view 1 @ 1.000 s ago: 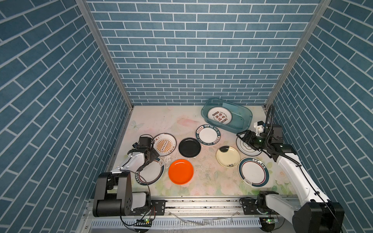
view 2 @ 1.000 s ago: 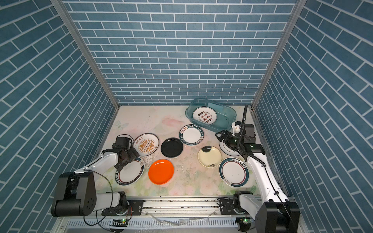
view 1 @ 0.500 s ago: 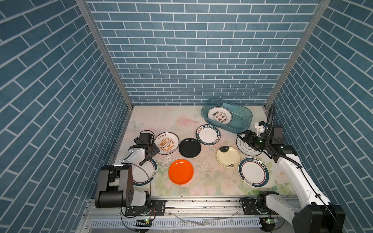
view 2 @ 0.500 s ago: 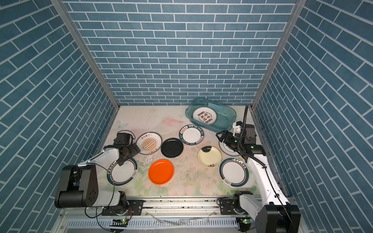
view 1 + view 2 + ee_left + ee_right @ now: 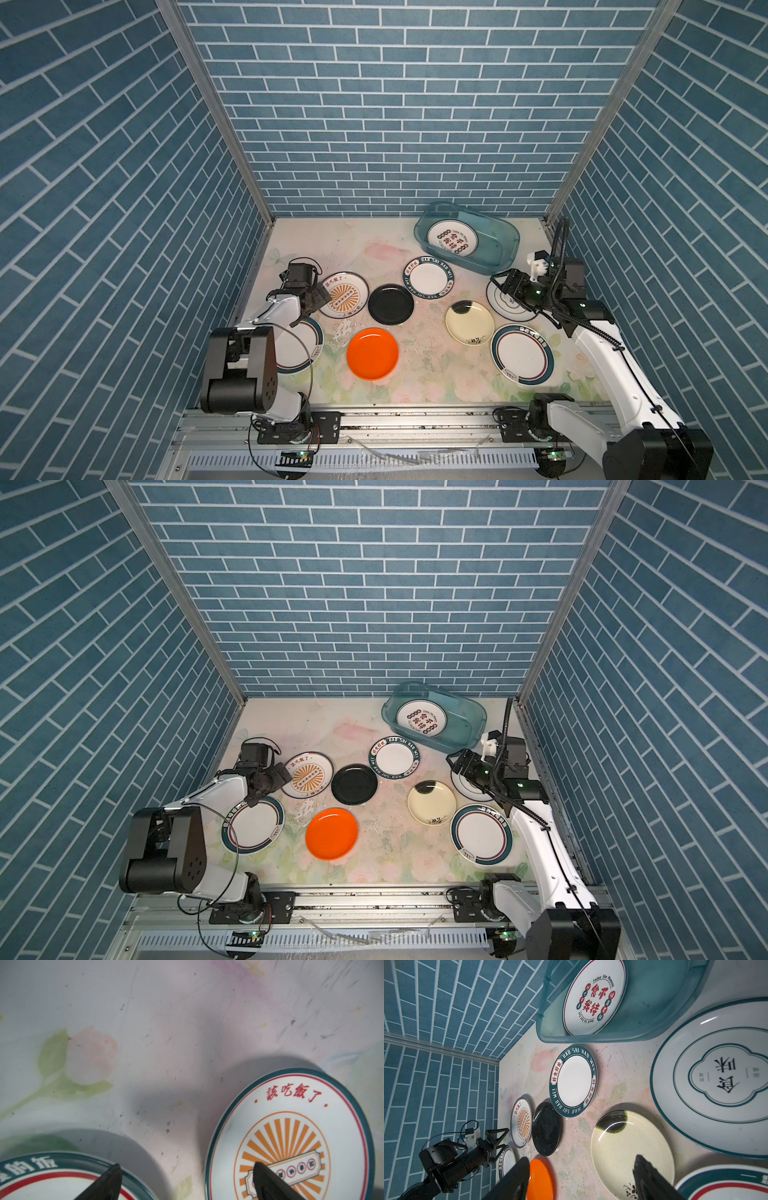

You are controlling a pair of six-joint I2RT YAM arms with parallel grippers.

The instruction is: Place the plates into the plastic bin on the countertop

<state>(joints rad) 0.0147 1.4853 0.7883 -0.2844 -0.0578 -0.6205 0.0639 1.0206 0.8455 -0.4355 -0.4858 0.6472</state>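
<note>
**Nine plates: one in the plastic bin, eight on the countertop**

Nine round plates are visible, with one bin and two arms. From the left, the left teal-rimmed plate lies partly under the left arm. Just beside it is the sunburst plate. Next comes the black plate, with the orange plate nearer the front. Then follow the lettered-rim plate, the cream plate with its black blot, the quatrefoil plate and the right teal-rimmed plate. The ninth, the red-character plate, lies in the left end of the bin, which stands at the back right.

The left gripper has its jaws spread wide and holds nothing. One fingertip is over the left teal-rimmed plate's rim, the other over the sunburst plate. The right gripper hangs at the quatrefoil plate's left edge, with its jaws well apart and nothing between them. It does not touch that plate.

The countertop is pale, printed with faded pink roses and green leaves, and scuffed with dark specks. Blue brick-pattern walls close three sides, and a grey metal rail runs along the front.

The sunburst plate carries red characters, 該吃飯了. The lettered rim reads "HAO SHI HAO WEI" twice. The plate in the bin reads "Enjoy The Moment" above large red characters. The quatrefoil plate has two black characters.
</note>
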